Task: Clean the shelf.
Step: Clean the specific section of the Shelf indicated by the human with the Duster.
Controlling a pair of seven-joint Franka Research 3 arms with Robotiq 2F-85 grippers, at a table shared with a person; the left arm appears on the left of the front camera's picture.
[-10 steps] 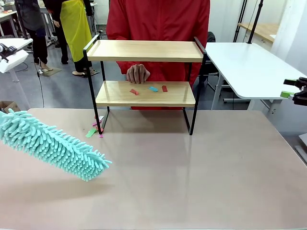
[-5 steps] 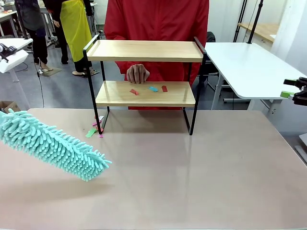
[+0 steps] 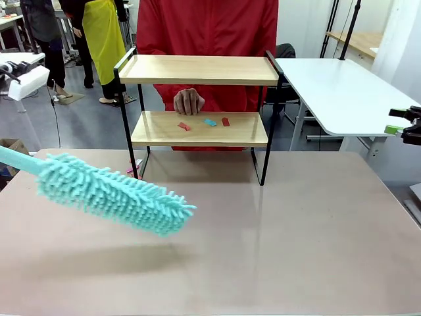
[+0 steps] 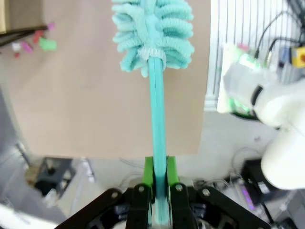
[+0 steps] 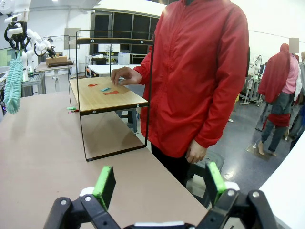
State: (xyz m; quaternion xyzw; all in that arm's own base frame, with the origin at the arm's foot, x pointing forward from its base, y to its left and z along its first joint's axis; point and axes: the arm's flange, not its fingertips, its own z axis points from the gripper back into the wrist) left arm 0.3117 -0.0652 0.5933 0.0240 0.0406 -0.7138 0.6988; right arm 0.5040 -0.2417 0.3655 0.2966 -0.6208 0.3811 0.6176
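The shelf (image 3: 197, 69) stands at the table's far middle, two wooden boards in a black frame. Three small scraps lie on its lower board: a red one (image 3: 183, 126), a blue one (image 3: 210, 122) and another red one (image 3: 225, 121). A person's hand (image 3: 189, 101) rests at the back of that board. A fluffy teal duster (image 3: 115, 193) hangs over the table's left side, its head pointing right. My left gripper (image 4: 159, 167) is shut on the duster's handle (image 4: 156, 114). My right gripper (image 5: 159, 183) is open and holds nothing, off the table's right end (image 3: 402, 126).
Small pink and green scraps (image 4: 38, 42) lie on the table by the shelf's front left leg (image 3: 131, 155). A person in a red jacket (image 3: 210, 26) stands right behind the shelf. A white side table (image 3: 342, 92) stands at the right.
The duster has swung to the right and up, closer to the shelf, and now covers most of the scraps by the left leg. The right gripper has not moved.
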